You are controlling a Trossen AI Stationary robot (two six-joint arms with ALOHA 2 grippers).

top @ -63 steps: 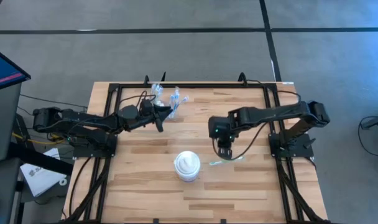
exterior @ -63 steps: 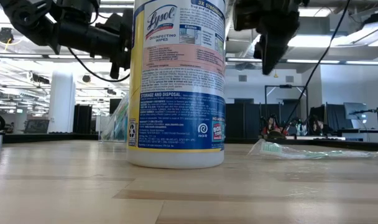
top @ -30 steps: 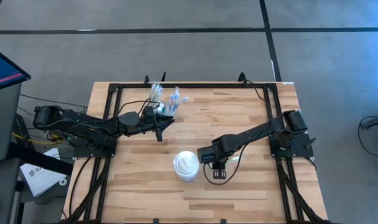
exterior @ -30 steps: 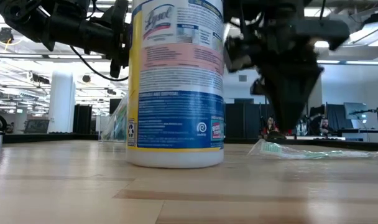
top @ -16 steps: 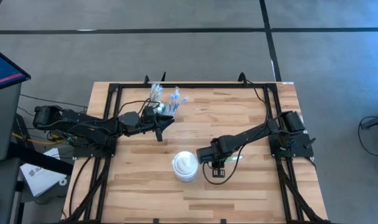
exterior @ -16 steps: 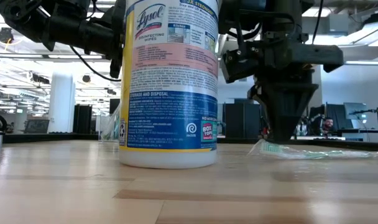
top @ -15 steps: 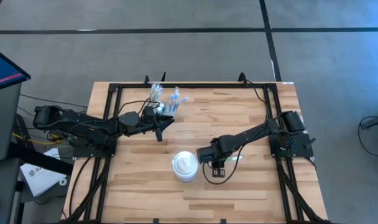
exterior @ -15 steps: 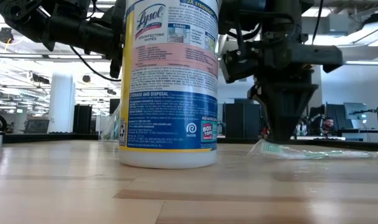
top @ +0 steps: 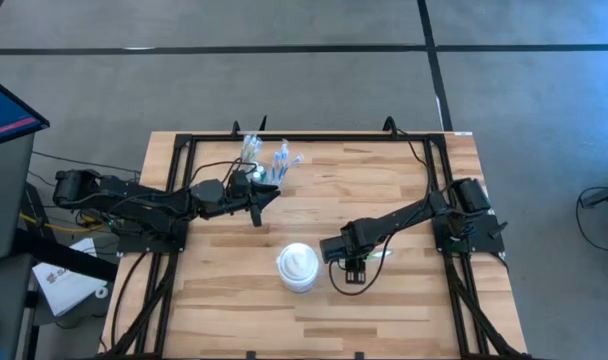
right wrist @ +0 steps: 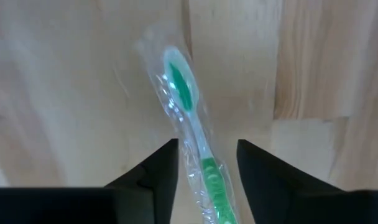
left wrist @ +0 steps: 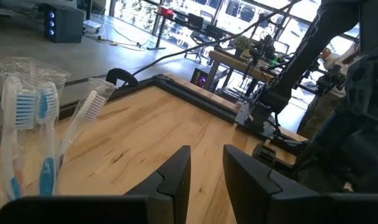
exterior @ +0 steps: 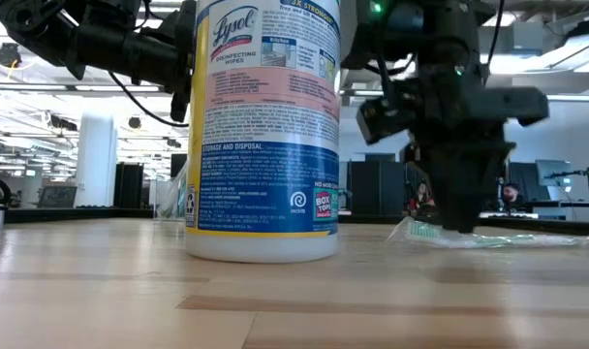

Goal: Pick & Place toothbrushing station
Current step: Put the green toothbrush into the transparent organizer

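Observation:
A green toothbrush [right wrist: 188, 102] in a clear wrapper lies flat on the table, to the right of the white tub in the high view [top: 377, 254]. My right gripper [right wrist: 206, 163] points down over it, open, one finger on each side of the handle. Near the far edge, just left of the middle, blue and pale toothbrushes [left wrist: 28, 118] stand upright in clear wrappers. My left gripper [left wrist: 206, 177] hovers level just short of them [top: 265, 196], open, with nothing between its fingers. My right gripper straddles the wrapped toothbrush's handle [right wrist: 204, 168] from above, fingers across it. The toothbrush lies flat on the wood. Whether a finger touches the wrapper I cannot tell.
A white round tub of disinfecting wipes [top: 298, 267] stands just left of my right gripper and fills the low view's middle [exterior: 265, 126]. A black frame [top: 314, 139] runs along the table's far edge and sides. Bare wood lies toward the near edge.
The wipes tub has slid a little toward the table's left. My right gripper has sunk much closer to the wrapped toothbrush, which has stayed where it lay.

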